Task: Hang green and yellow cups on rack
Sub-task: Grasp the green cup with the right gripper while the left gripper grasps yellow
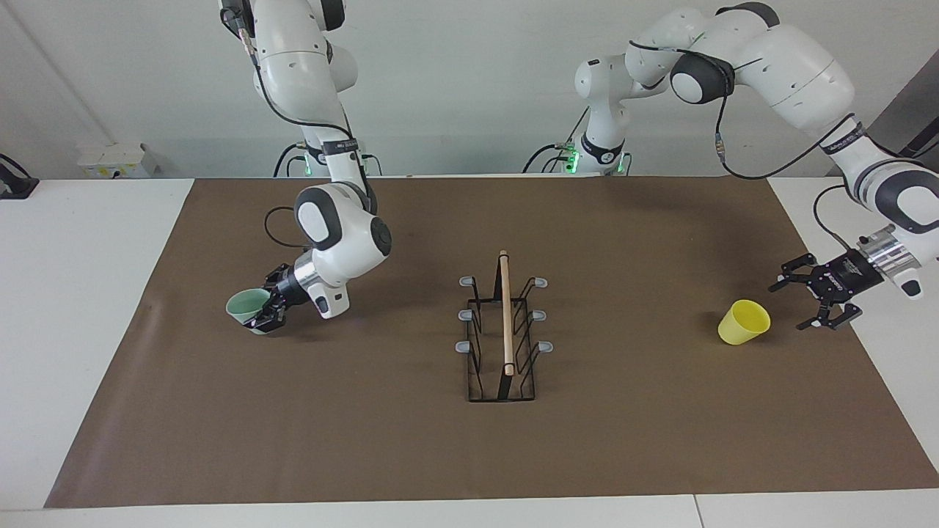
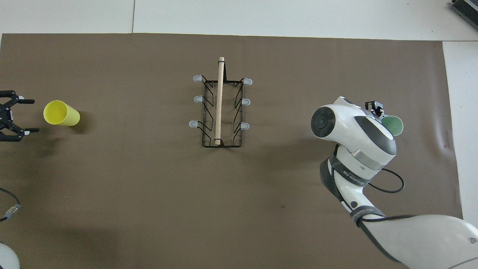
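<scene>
The pale green cup point(image 1: 244, 303) point(image 2: 394, 125) sits low over the brown mat toward the right arm's end, tilted with its mouth up. My right gripper point(image 1: 267, 314) is shut around its body; in the overhead view the wrist hides most of the gripper. The yellow cup point(image 1: 743, 321) point(image 2: 61, 113) stands upright toward the left arm's end, mouth up. My left gripper point(image 1: 791, 306) point(image 2: 33, 116) is open, a short way from the cup and not touching it. The black wire rack point(image 1: 505, 315) point(image 2: 220, 101) stands mid-mat with nothing on its prongs.
The brown mat point(image 1: 469, 455) covers most of the white table point(image 1: 73, 293). A small white box point(image 1: 117, 160) and a black object point(image 1: 15, 183) sit at the table's edge near the robots, at the right arm's end.
</scene>
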Controlling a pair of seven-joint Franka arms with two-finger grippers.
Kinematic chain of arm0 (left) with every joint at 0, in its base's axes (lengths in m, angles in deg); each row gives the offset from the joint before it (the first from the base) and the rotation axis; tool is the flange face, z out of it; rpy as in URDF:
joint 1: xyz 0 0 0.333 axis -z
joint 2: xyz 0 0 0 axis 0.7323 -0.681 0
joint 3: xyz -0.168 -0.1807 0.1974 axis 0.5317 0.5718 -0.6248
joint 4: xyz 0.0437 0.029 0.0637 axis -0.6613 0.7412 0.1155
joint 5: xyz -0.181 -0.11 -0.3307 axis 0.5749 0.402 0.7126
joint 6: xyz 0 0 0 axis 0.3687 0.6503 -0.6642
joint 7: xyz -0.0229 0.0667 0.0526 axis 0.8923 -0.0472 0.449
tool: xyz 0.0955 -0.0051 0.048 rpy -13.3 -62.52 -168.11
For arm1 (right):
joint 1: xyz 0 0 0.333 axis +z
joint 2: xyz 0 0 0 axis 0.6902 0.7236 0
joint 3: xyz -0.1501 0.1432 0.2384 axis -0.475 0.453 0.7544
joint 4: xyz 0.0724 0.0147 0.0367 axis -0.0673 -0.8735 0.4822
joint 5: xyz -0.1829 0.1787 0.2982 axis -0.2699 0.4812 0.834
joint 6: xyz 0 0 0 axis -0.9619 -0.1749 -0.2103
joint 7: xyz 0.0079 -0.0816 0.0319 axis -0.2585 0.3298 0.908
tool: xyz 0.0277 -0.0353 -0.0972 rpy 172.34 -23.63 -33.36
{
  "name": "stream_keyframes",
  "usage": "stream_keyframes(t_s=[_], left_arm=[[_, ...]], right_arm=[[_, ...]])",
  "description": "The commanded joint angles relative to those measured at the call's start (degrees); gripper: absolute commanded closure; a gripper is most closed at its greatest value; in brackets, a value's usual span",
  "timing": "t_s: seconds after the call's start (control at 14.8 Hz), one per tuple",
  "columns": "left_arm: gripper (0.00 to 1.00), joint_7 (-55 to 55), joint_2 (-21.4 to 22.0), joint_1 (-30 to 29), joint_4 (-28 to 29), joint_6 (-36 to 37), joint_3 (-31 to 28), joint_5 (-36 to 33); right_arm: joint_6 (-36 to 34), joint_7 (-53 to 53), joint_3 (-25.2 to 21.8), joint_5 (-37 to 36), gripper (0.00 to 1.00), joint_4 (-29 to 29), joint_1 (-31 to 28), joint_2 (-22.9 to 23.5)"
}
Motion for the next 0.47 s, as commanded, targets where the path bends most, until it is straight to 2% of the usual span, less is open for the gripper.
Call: stream_keyframes(t_s=[0.0, 0.27, 0.41], left_arm=[[0.00, -0.03, 3.13, 1.08, 7.67, -2.57, -0.61, 3.34], [0.00, 0.06, 5.67, 2.75, 14.36, -3.63, -0.70, 8.43], [0.00, 0.41, 7.25, 3.01, 18.48, -3.98, -0.61, 10.89]], right_arm=[[0.53, 7.27, 0.52, 9.30, 1.00, -1.23, -2.75, -7.17], [0.79, 8.43, 0.35, 24.14, 1.00, -0.80, -4.77, -10.96], [1.31, 8.34, 0.34, 32.15, 1.00, -0.01, -5.03, -11.32]])
